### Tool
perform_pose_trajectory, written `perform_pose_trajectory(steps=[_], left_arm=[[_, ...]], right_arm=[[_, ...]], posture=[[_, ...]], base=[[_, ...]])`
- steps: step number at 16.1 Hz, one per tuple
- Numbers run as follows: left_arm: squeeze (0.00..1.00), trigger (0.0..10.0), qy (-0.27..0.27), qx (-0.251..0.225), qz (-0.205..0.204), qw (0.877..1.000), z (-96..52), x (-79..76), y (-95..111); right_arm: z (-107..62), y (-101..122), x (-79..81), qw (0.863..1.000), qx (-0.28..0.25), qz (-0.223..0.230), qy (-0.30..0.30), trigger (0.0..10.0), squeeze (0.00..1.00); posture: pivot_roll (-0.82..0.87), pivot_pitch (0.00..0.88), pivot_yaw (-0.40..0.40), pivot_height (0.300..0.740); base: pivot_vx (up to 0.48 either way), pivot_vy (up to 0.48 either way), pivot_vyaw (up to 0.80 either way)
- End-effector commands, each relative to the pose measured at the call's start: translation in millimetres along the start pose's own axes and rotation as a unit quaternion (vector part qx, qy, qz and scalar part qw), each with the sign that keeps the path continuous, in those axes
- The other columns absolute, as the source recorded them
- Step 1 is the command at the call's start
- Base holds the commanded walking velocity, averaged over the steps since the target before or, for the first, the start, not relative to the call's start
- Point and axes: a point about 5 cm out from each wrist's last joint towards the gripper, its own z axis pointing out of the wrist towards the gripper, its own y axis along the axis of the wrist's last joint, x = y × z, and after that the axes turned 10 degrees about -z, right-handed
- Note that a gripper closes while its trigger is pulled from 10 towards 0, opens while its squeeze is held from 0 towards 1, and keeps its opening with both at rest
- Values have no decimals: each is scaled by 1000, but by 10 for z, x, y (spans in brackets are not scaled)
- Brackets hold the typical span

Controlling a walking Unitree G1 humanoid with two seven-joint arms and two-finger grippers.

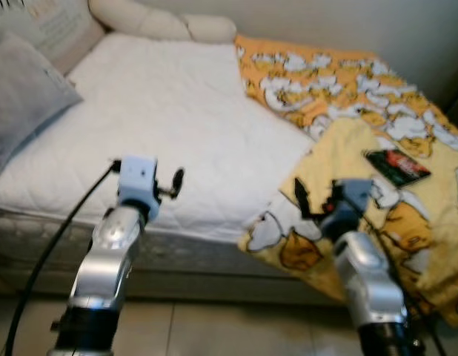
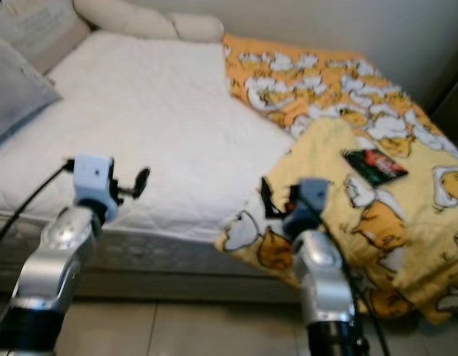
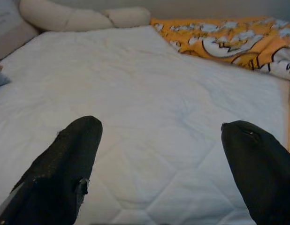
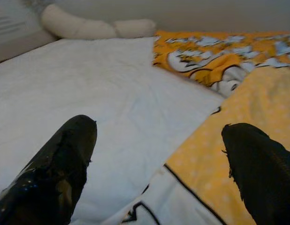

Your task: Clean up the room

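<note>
Blanket (image 1: pixel 377 222) under right hand (image 1: pixel 315 202)

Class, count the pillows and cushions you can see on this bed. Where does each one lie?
3: a grey pillow at the bed's left edge, a pale printed cushion behind it, and a long cream bolster along the headboard. Others may lie out of frame.

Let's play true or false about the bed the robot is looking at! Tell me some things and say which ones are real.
1. The yellow blanket has a cartoon pattern. True.
2. A dark packet lies on the blanket. True.
3. The right gripper is squeezing the blanket. False: its fingers are open, above the blanket's edge.
4. The left gripper is open over the white mattress. True.
5. The grey pillow lies on the floor. False: it rests on the bed, on the robot's left.
</note>
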Motion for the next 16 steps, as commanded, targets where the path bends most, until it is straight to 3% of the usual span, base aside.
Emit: perform_pose_trajectory(steps=[1, 13, 16], left_arm=[[1000, 10000, -5, -10, 0, 1000, 31, -47, 44], [1000, 10000, -3, -9, -8, 1000, 59, -63, 23], [1000, 10000, 15, -12, -23, 1000, 77, -26, 32]], right_arm=[[25, 42, -49, 1000, -4, -14, -3, 10000, 1000], [44, 0, -73, 1000, 9, -17, -8, 10000, 1000], [53, -18, -59, 1000, 17, -10, -8, 10000, 1000]], posture=[[105, 0, -64, 740], [101, 0, -60, 740], [102, 0, -61, 740]], base=[[0, -416, 0], [0, -415, 0], [0, 0, 0]])
